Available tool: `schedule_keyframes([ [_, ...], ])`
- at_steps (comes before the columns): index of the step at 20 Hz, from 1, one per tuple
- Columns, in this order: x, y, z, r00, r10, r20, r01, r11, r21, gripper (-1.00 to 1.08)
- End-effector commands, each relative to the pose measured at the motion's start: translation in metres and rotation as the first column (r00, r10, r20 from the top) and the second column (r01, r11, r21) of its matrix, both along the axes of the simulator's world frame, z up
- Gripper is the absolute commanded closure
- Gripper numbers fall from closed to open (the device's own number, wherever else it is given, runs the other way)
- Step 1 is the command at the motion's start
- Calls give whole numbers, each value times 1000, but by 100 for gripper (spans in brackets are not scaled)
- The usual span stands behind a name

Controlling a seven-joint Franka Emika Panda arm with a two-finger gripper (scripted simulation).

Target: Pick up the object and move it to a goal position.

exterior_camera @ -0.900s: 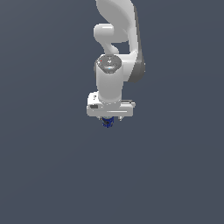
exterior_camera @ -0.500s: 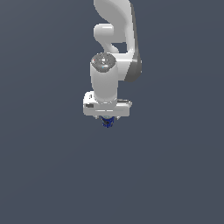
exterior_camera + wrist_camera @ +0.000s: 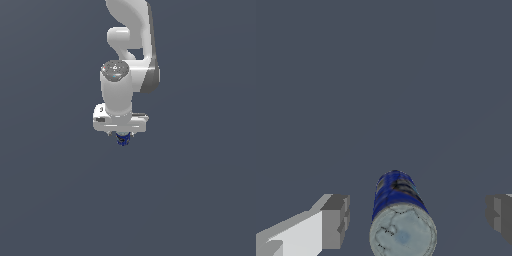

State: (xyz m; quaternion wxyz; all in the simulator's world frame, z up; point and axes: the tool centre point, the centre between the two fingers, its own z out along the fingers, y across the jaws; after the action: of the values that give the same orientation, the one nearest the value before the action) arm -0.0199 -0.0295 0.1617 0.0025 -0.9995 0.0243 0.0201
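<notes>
The object is a small blue can (image 3: 401, 210) with a pale grey top and dark and white label marks. In the wrist view it stands between my two grey fingertips (image 3: 336, 220), with a clear gap on each side. My gripper (image 3: 417, 217) is open and touches nothing. In the exterior view the can (image 3: 122, 141) shows just below the white hand, and my gripper (image 3: 122, 135) sits straight over it. The fingers are mostly hidden by the hand there.
A flat dark grey surface (image 3: 200, 200) fills both views. The white arm (image 3: 130, 30) rises from the hand toward the top of the exterior view. No other objects show.
The hand has shifted slightly toward the exterior view's left over the can. The can has not moved.
</notes>
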Motion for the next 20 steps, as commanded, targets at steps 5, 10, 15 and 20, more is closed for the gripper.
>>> schedule_keyframes([
  [5,-16,1,-10,1000,0,10,0,1000,-2,-92],
  [10,-38,2,-22,1000,0,22,0,1000,-4,-92],
  [15,-57,3,-31,999,0,33,0,1000,-5,-92],
  [20,-68,3,-36,999,0,38,0,1000,-6,-92],
])
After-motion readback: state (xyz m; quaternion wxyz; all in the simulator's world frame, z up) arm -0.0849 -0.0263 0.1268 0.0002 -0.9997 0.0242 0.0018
